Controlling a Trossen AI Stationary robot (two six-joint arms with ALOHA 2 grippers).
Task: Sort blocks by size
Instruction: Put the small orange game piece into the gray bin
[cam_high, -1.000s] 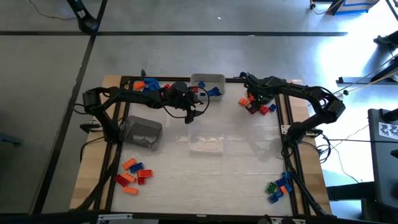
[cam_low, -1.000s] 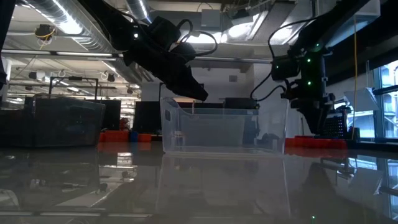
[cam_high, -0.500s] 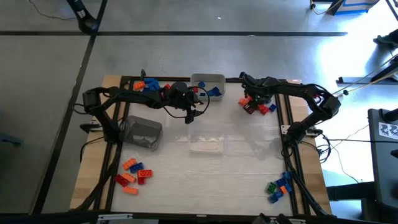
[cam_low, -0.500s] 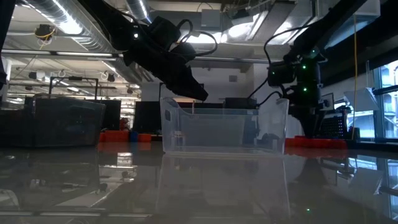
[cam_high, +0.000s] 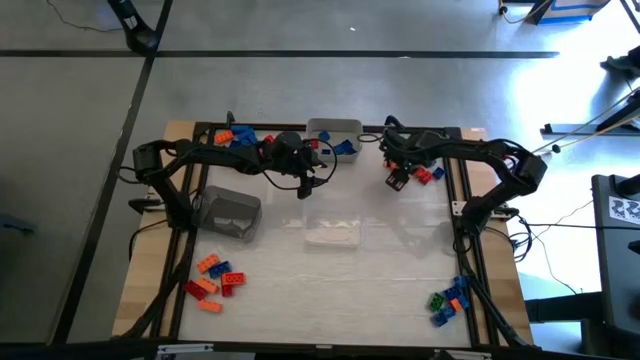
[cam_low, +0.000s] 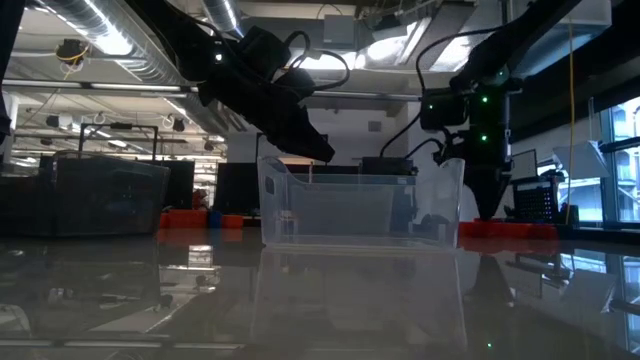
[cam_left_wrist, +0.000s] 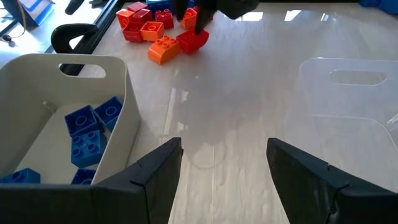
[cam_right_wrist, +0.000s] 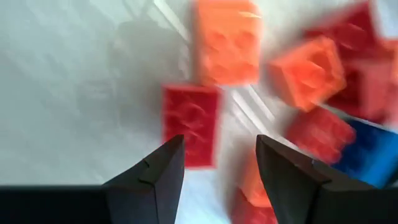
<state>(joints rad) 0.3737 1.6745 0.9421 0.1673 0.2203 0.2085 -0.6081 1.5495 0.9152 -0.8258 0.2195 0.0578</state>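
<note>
Blocks (cam_high: 414, 173): small studded plastic bricks, judged light, stiff and somewhat slick on the smooth top; best pinched across two flat side faces, not over the studs.

High view. Red and orange cluster at far right of table (cam_high: 380, 290), under the right gripper (cam_high: 397, 176). Blue pieces in the white bin (cam_high: 322, 129) at far centre, some near its right wall. Orange and blue group (cam_high: 238, 137) at far left. Red and orange group (cam_high: 214, 278) at near left; green, blue and orange group (cam_high: 449, 300) at near right corner. Grey tray (cam_high: 232, 213) at left; clear tray (cam_high: 333, 232) at centre. Left gripper (cam_high: 318, 165) sits just beside the white bin. Centre and near centre offer open room; both side edges are lined by dark frame rails.

Low view. Clear tray (cam_low: 360, 200) stands mid-table; both arms hang beyond it.

Left wrist view. Left gripper (cam_left_wrist: 224, 165) fingers spread, holding nothing, above bare table between white bin (cam_left_wrist: 118, 134) and clear tray (cam_left_wrist: 348, 106). Blue blocks (cam_left_wrist: 87, 134) lie in the bin.

Right wrist view. Right gripper (cam_right_wrist: 219, 163) fingers parted, nothing between them, poised over a red block (cam_right_wrist: 190, 124) lying up against an orange block (cam_right_wrist: 226, 43) just beyond. Crowded pieces to one side leave little finger room there.
</note>
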